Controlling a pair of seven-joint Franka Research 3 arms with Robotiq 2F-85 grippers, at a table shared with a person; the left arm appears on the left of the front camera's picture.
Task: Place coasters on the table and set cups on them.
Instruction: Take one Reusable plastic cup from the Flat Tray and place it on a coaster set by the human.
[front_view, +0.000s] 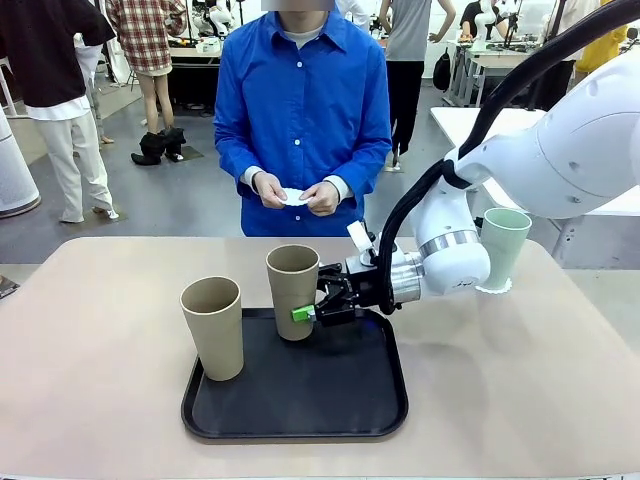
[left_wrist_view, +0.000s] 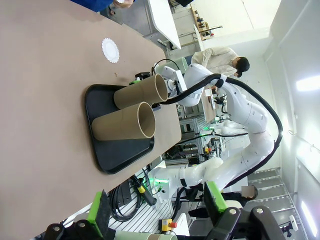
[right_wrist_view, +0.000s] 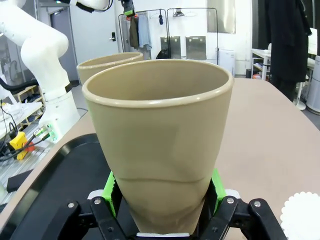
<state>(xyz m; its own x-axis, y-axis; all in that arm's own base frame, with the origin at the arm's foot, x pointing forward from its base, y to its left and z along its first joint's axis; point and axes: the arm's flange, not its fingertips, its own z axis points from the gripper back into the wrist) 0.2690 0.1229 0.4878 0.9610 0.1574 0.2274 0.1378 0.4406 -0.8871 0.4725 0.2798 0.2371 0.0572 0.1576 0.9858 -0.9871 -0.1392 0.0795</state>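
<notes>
Two tan cups stand on the black tray (front_view: 340, 400). My right gripper (front_view: 308, 312) is shut on the lower part of the right cup (front_view: 292, 280), and its green pads press both sides of that cup (right_wrist_view: 157, 140) in the right wrist view. The other tan cup (front_view: 213, 325) stands free at the tray's left. At the far right of the table (front_view: 520, 380), the mint green cup (front_view: 503, 245) stands on a coaster (front_view: 493, 289). Another coaster (left_wrist_view: 110, 50) lies bare on the table past the tray. The person's hands hold a third coaster (front_view: 293, 196). My left gripper (left_wrist_view: 157, 207) hangs open above the table.
The person stands at the far edge, hands held above the table. My right arm (front_view: 560, 150) reaches in from the right over the mint cup's area. A white table (front_view: 470, 120) stands behind at the right. Bare tabletop lies left and right of the tray.
</notes>
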